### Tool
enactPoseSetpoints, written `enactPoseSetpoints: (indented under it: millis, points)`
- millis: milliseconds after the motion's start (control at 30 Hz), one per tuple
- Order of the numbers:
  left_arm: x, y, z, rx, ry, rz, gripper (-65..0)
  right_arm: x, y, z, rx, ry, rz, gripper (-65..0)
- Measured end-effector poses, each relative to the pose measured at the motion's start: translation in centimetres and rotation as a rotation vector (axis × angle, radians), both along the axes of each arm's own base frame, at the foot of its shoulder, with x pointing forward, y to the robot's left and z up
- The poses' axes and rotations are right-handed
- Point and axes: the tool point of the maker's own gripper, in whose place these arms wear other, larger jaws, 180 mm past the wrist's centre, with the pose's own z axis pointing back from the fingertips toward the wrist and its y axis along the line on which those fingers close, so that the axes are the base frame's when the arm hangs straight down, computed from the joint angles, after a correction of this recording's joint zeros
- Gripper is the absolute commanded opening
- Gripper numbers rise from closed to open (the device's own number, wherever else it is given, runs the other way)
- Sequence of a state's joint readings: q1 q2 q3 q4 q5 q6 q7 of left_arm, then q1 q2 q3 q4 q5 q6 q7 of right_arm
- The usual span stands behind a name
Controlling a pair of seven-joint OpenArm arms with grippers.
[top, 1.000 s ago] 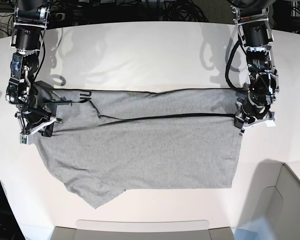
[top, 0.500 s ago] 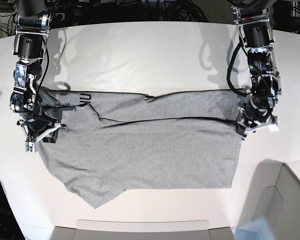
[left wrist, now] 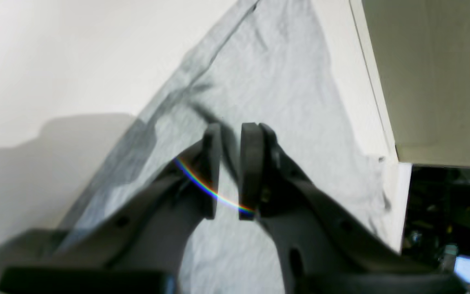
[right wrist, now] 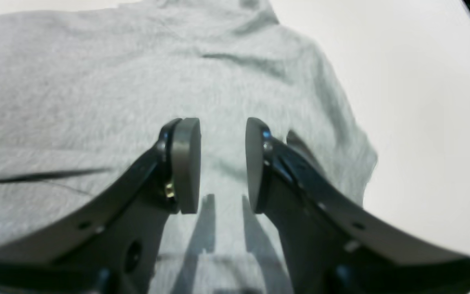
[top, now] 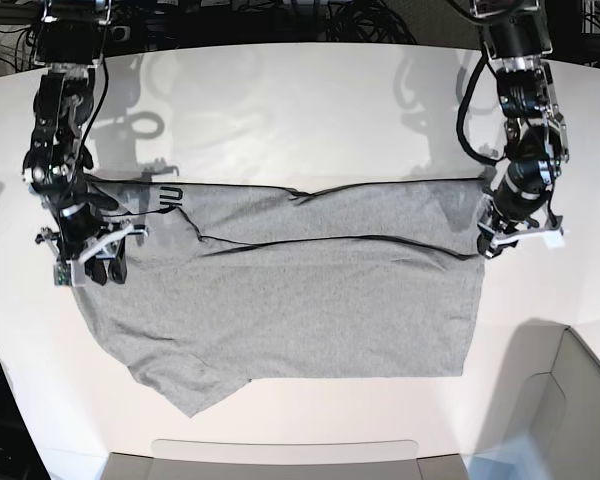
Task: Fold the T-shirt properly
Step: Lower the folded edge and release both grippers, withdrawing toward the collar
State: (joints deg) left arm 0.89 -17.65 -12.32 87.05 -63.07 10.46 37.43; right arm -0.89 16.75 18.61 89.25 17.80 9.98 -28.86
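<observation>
The light grey T-shirt [top: 300, 310] lies flat on the white table [top: 300, 110], its upper part folded down along a dark seam line. A bit of dark lettering [top: 170, 195] shows near its top left. In the base view, my right gripper [top: 100, 258] hovers over the shirt's left edge. In its wrist view, that right gripper [right wrist: 222, 163] stands open above the cloth [right wrist: 96, 81] with nothing between the pads. My left gripper [top: 513, 236] is at the shirt's right edge. Up close, the left gripper [left wrist: 230, 167] shows a narrow gap, with the fabric [left wrist: 267, 81] lying beyond it.
A pale bin [top: 280, 458] sits at the table's front edge and another container [top: 570, 400] at the front right. The left wrist view shows the table's edge beside a beige box [left wrist: 443, 81]. Cables lie behind the table.
Both grippers have let go of the shirt's folded edge and opened. They have drawn slightly up and away, while the shirt stays where it lay.
</observation>
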Motion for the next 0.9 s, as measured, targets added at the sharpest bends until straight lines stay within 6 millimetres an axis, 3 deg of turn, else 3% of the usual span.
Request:
enactPoseSetpoints:
  millis: [167,300,400,533,700,900]
  points:
    - [-0.8,-3.8,-0.7,0.01,0.025,-0.12,-65.0,-2.7,-1.6,-1.8,0.024,0.041,-0.071,-62.5]
    - [-1.4,-5.4,-3.0,0.087,0.103,-0.243,-65.0,-4.7,-2.1,-4.3,0.031,0.11,-0.091,-62.6]
    - [-2.5,-5.6,-6.0,0.13,0.201,-0.28,-65.0,-5.5,-2.6,-6.8,0.049,0.177,-0.112,-62.0]
    - [-2.2,-4.8,-7.5,0.144,0.227,-0.278,-65.0,-6.3,-4.6,-9.7,0.049,0.266,-0.15,-62.0]
    - [-2.7,-3.4,-8.3,0.155,0.243,-0.27,-65.0,-6.0,-6.6,-9.8,0.027,0.271,-0.164,-62.0]
    - [-5.1,-1.9,-8.9,0.186,0.274,-0.28,-65.0,-6.9,-6.7,-10.1,0.029,0.268,-0.167,-62.0]
